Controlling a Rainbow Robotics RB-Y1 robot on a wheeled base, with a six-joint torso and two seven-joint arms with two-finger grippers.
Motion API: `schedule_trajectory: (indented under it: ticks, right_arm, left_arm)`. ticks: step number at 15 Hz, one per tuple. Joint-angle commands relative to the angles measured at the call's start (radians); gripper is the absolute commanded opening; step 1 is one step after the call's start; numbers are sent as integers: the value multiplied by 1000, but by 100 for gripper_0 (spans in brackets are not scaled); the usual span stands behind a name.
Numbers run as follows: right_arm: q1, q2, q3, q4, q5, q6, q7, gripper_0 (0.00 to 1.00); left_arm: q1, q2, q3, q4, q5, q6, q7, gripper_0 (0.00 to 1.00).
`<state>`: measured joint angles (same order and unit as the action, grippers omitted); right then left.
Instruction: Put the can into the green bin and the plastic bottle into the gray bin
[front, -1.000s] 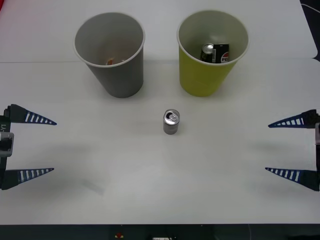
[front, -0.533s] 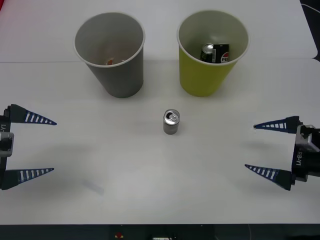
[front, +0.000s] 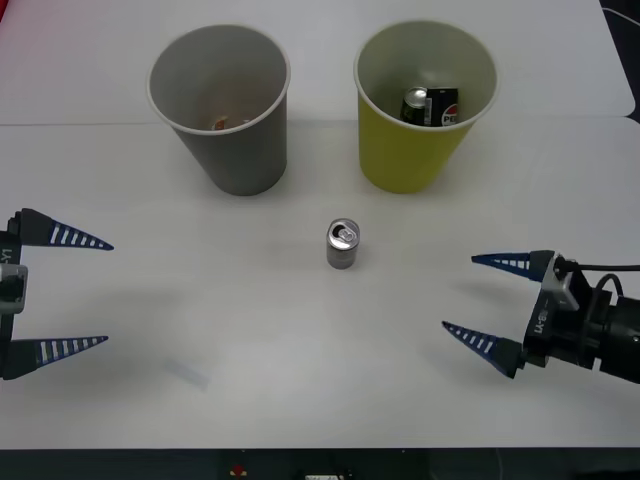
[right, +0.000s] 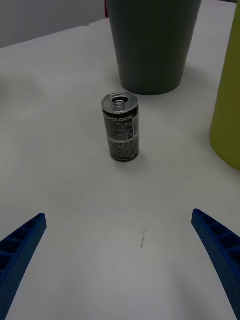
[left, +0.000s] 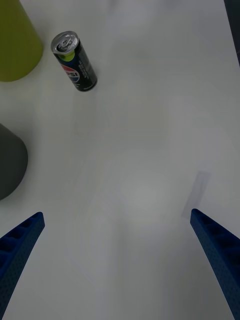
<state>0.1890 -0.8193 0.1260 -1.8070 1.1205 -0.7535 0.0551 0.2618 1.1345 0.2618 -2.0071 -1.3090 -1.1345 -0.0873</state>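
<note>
Since the earlier frame the right claw (front: 480, 300) has advanced inward from the counter's right edge toward the centre, with more of its wrist and arm now over the counter (front: 300, 400); nothing else has shifted. Its two blue ribbed fingers (right: 220, 245) are spread wide apart, holding nothing, and point toward the can (front: 342, 244), from which they stand well apart.

That can stands upright near the middle of the white counter, pull-tab top upward, in front of the two bins and roughly level with the gap between them. In the right wrist view the can (right: 121, 127) sits between the spread fingers' lines, farther off, with the gray bin behind it.

At the far side of the counter the gray bin (front: 232, 150) stands upright on the left, with small items at its bottom, too small to identify. Beside it on the right, upright and apart from it, is the green bin (front: 405, 150), which contains a black Pepsi can (front: 443, 106) and another dark can beside it.

At the counter's left edge the left claw (front: 85, 292) is parked, its fingers likewise wide apart and empty.
</note>
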Motion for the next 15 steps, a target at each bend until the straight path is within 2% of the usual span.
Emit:
schedule_trajectory:
  ticks: [1,6,11,15]
  right_arm:
    - [-19,42,75,0,-5,109,17,100]
    - [-57,106,207,0,-5,310,40,100]
    - [-117,160,340,6,28,500,51,100]
    - [-195,247,359,112,58,491,66,100]
  left_arm:
    - [0,0,0,0,0,0,0,100]
    - [0,0,0,0,0,0,0,100]
    - [0,0,0,0,0,0,0,100]
    - [0,0,0,0,0,0,0,100]
